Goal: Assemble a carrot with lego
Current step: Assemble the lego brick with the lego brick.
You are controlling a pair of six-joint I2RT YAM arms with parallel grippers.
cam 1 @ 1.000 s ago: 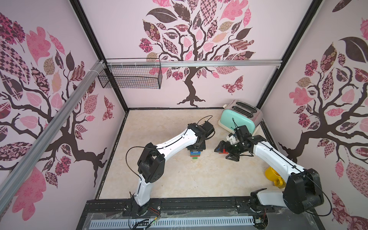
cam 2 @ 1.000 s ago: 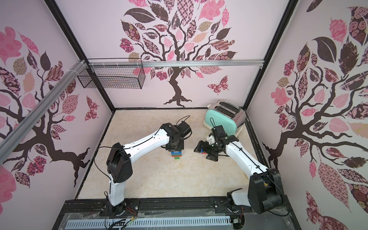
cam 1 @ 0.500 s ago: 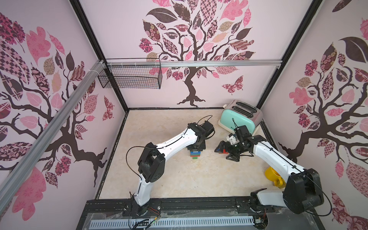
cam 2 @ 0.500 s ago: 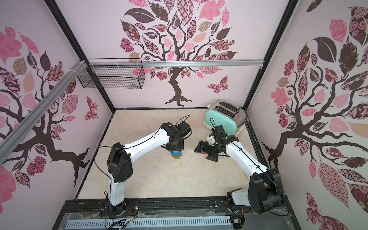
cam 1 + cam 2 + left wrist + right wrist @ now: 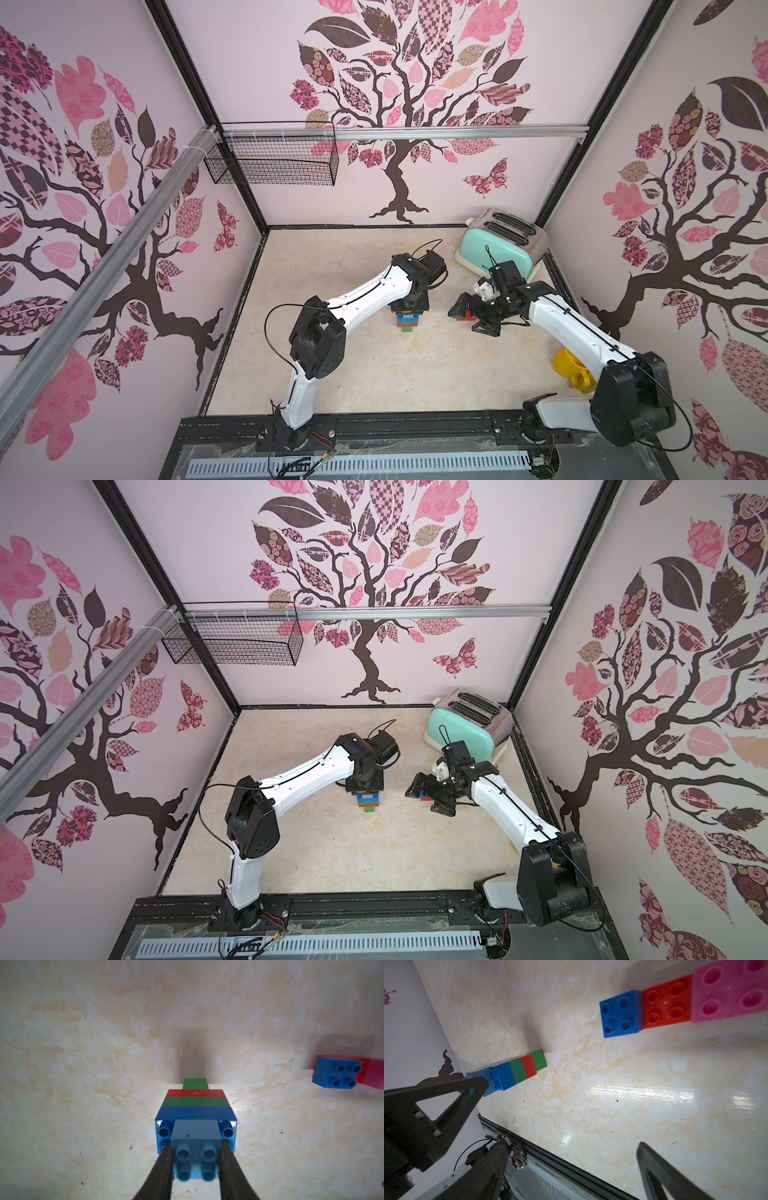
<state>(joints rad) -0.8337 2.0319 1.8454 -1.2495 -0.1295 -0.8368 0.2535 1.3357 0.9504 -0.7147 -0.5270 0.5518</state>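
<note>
**Control:** Report the position of the carrot.

**Operator:** The carrot (image 5: 196, 1103) stood upright near the middle of the table (image 5: 374, 374), small green tip down, with its shadow meeting the tip. Reading upward, I counted green, red, green, dark blue, then a light blue brick (image 5: 196, 1134) on top.

**Control:** State of the end effectors?

**Operator:** I had the left gripper (image 5: 196, 1148) pointing straight down. Its fingers (image 5: 164, 1165) were clamped on two opposite sides of that light blue brick. The right gripper (image 5: 573, 1145) stood with its jaws wide apart and nothing between them, low over the table, beside the carrot and apart from it.

**Control:** Loose parts?

**Operator:** Three lay joined together just ahead of the right gripper: a blue brick and a pink brick (image 5: 733, 991) on top of a longer red brick.

**Control:** Any readable markings?

**Operator:** The mint toaster (image 5: 498, 245) in the far right corner carried dark lettering on its side. It was partly behind the right arm and too small for me to read. A yellow mug (image 5: 571, 368) sat near the right wall.
</note>
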